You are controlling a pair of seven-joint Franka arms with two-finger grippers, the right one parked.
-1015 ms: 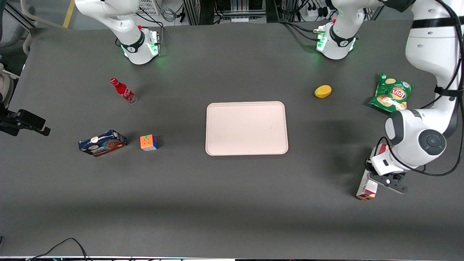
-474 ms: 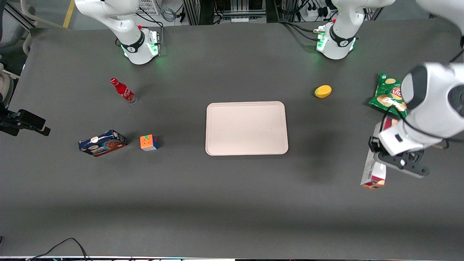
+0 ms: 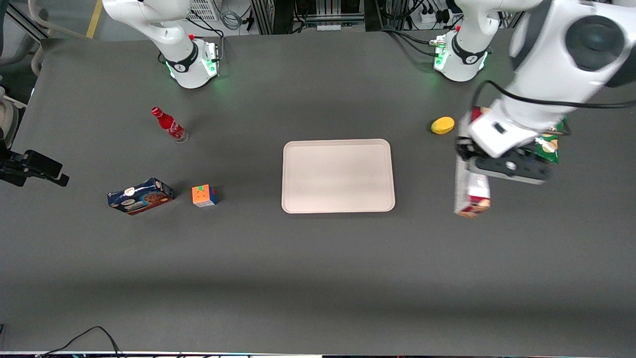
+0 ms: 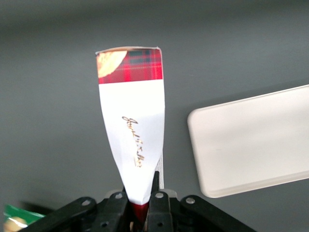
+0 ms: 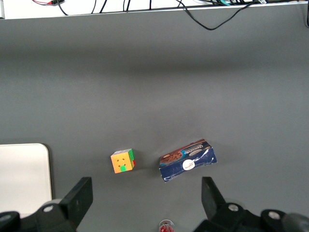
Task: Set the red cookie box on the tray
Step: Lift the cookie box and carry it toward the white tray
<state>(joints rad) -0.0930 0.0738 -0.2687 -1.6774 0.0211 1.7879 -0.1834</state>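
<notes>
One box only matters: red cookie box (image 3: 470,186), pinched near its middle between the two fingers of the pincer (image 4: 143,205) and hanging clear above the surface (image 3: 318,278), near the tray (image 3: 338,209) toward the working arm's end, not yet over it. Nothing else held.

Best handling of the carry, as a judgement: keep the height, travel sideways until the whole length of the box sits above the pale tray floor, then lower gently and let go only once the box rests flat inside the rim. Worth watching the swing (grip sits near the middle, so the free ends could sag or sway). Worth keeping clear of the yellow fruit-like object (image 3: 442,125) and the green chip bag (image 3: 546,144), both close to the arm's path.

Long axis, seen from the front camera, running through the pincer toward that camera, free end with the cookie picture nearest it. From the wrist camera, white label panel facing the lens, plaid end (image 4: 130,65) farthest from the fingers. Roughly parallel to the tray's shorter sides, so placement may need little or no turning, though exact tilt relative to the surface cannot be told.
</notes>
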